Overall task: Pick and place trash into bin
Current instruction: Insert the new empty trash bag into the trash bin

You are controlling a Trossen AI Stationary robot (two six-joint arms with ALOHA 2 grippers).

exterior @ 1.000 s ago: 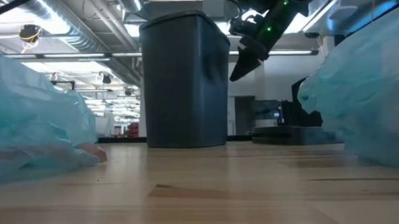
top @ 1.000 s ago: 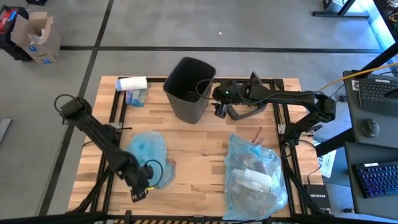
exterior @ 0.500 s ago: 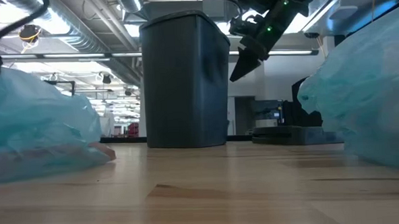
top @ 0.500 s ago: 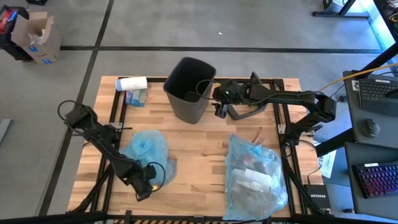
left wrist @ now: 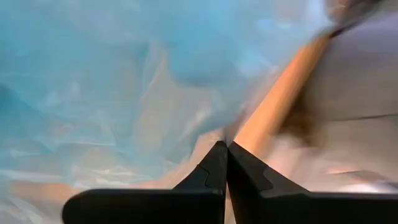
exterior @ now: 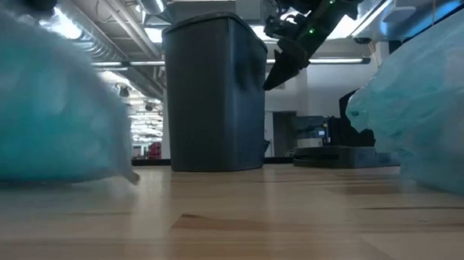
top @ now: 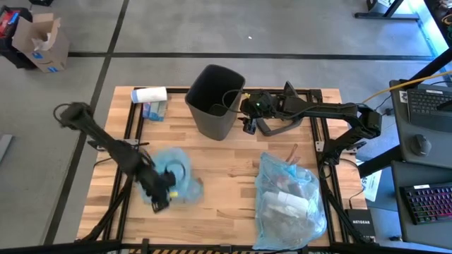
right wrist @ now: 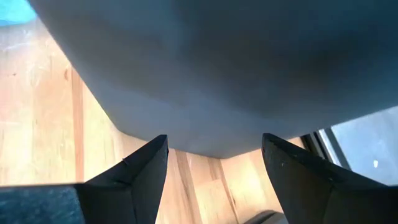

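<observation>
Left claw (top: pixel 157 200) pinched shut on the blue trash bag (top: pixel 171 169); right claw (top: pixel 246 124) gaped beside the unlined bin (top: pixel 214 100); other trash bag (top: pixel 288 200) untouched.

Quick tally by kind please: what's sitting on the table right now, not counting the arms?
Dark grey bin: 1
Light blue bag with trash in it, at the left gripper: 1
Light blue bag filled with trash: 1
White roll: 1
Small blue-green packet beside the roll: 1
Dark grey frame-like thing beside the bin: 1
Total: at least 6
</observation>
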